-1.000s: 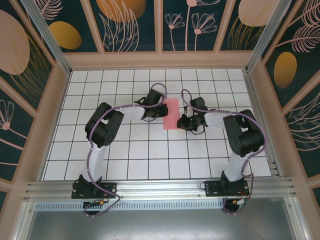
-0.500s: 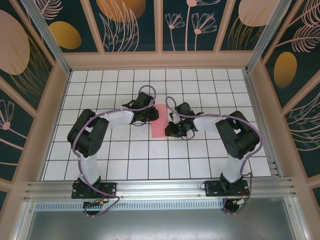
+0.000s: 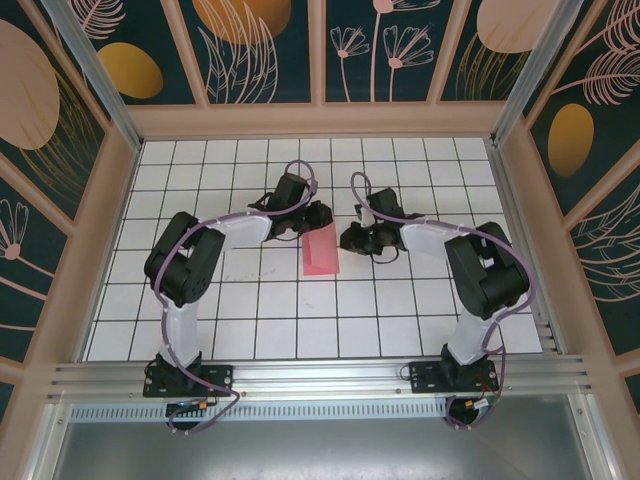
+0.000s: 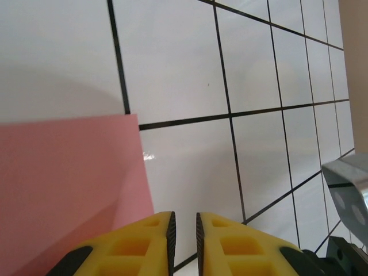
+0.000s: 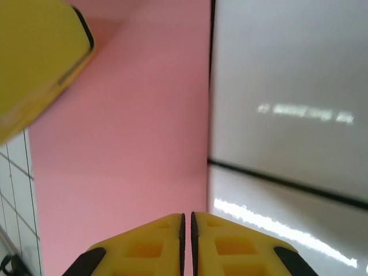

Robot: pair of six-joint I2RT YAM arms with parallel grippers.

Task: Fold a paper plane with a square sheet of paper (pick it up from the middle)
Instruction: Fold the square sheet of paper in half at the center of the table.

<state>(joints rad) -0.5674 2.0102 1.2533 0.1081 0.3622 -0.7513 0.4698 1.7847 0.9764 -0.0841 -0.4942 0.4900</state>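
I see the left claw (image 3: pixel 316 216) and the right claw (image 3: pixel 352 238) facing each other low over the tiled table (image 3: pixel 250 320), with the pink sheet of paper (image 3: pixel 320 252) between them and slightly nearer the arm bases. It lies as a narrow upright strip, its top layer lifted along the left side.

From the left wrist, the left claw (image 4: pixel 185 215) has its yellow fingers almost together, a thin slit apart with only white tile showing between them. The paper (image 4: pixel 63 184) lies ahead and to the left of that claw, its edge passing under the left finger.

From the right wrist, the right claw (image 5: pixel 187 215) is pressed together to a hairline. The paper (image 5: pixel 126 144) spreads ahead and left of it, its edge just right of the fingertips. I cannot tell whether they nip it.
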